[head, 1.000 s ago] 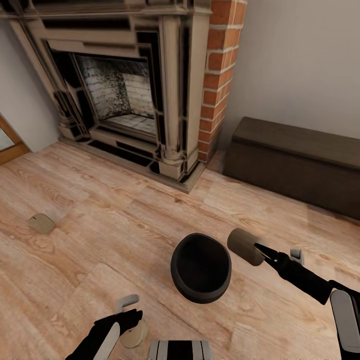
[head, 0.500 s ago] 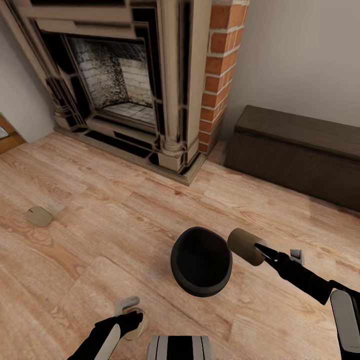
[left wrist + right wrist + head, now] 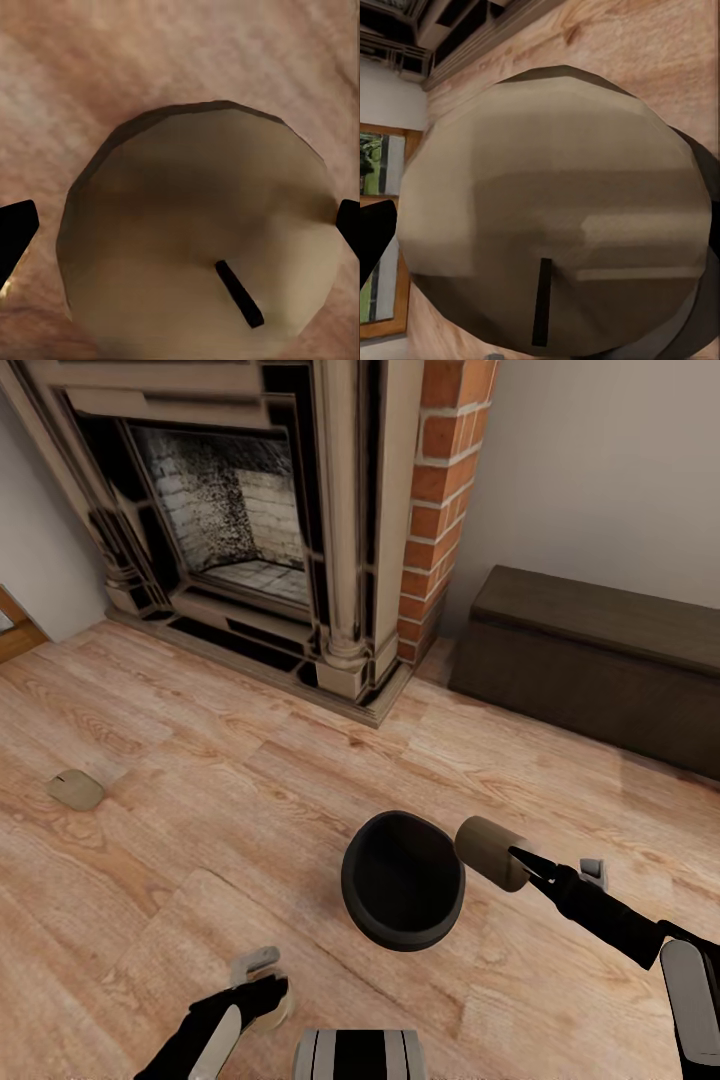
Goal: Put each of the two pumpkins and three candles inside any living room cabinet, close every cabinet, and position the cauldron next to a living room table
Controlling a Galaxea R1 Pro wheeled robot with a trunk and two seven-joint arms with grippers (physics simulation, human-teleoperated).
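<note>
1. The right gripper (image 3: 528, 865) is clamped on a candle (image 3: 491, 852), carried sideways in the air just beside the rim of the cauldron (image 3: 402, 893); the right wrist view shows the candle's wick end (image 3: 551, 225) between the dark fingers.
2. The left gripper (image 3: 262, 988) is low over the floor (image 3: 200, 760) at a second candle (image 3: 199, 236). The left wrist view shows a finger at each side of it, one seeming to touch the wax, but whether the grip has closed I cannot tell.
3. A third candle (image 3: 76, 789) lies on the floor well apart from the robot, off to its left, untouched.
4. The cabinet (image 3: 600, 660) stands against the wall beside the fireplace (image 3: 250, 510), its visible front flush and shut (nothing appears stored yet, as far as can be judged).
5. The cauldron sits on open floor with no table near it, so that step looks undone.
6. My judgement: the task is at an early stage. One candle is in hand and one is about to be taken. Still ahead are stowing all three candles and both pumpkins, closing the cabinets and moving the cauldron.
</note>
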